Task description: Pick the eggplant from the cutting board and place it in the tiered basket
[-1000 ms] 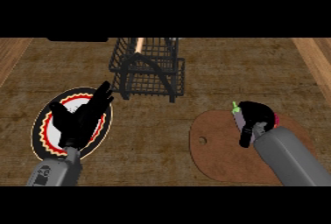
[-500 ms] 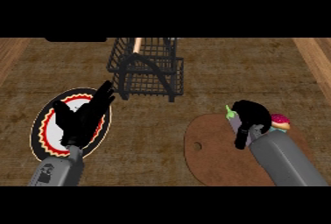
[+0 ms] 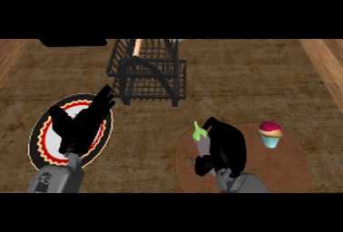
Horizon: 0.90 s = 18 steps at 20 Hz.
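Head view: eggplant (image 3: 202,141) sits at the cutting board's (image 3: 281,167) left edge, my right hand (image 3: 224,147) curled round it. Risk: it slips out sideways on lifting, or clips the tiered basket's (image 3: 149,72) rim. My left hand (image 3: 84,124) rests open over the plate (image 3: 40,140).

Matt black wire tiered basket (image 3: 149,72) at twelve o'clock, rough mottled brown counter (image 3: 254,86) with paler wood-grain strips at both sides, smooth matt brown cutting board (image 3: 288,167) at five o'clock, matt greyish-purple eggplant (image 3: 202,144) — green-stemmed — matt black hands.
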Each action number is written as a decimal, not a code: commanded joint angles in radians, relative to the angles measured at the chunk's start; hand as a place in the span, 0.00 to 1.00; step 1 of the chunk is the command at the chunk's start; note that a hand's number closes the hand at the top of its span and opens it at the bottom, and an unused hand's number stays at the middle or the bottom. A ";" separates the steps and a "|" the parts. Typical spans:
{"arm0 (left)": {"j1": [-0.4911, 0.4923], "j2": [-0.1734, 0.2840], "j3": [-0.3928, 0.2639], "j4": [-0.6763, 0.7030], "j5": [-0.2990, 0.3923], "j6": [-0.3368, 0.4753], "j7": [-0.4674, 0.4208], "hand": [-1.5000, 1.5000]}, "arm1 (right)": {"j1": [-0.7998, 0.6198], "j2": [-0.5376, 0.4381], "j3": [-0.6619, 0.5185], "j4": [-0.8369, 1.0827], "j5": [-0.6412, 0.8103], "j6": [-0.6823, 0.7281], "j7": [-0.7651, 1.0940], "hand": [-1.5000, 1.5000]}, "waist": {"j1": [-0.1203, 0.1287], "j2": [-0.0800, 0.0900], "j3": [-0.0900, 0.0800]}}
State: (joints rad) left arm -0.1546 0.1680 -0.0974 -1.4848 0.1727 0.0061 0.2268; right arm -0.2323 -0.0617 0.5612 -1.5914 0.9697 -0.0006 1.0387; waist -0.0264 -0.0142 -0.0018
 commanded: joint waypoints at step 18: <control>-0.001 0.009 0.003 -0.039 0.004 -0.035 0.021 0.50 | -0.338 0.061 0.176 -0.615 0.364 0.286 0.431 1.00 | 0.031 0.004 -0.002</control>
State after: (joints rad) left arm -0.1590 0.1681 -0.0979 -1.5083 0.1736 -0.0165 0.2519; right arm -0.4531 -0.0172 0.7384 -2.1958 1.3300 0.1144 1.2187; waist -0.0005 -0.0092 -0.0032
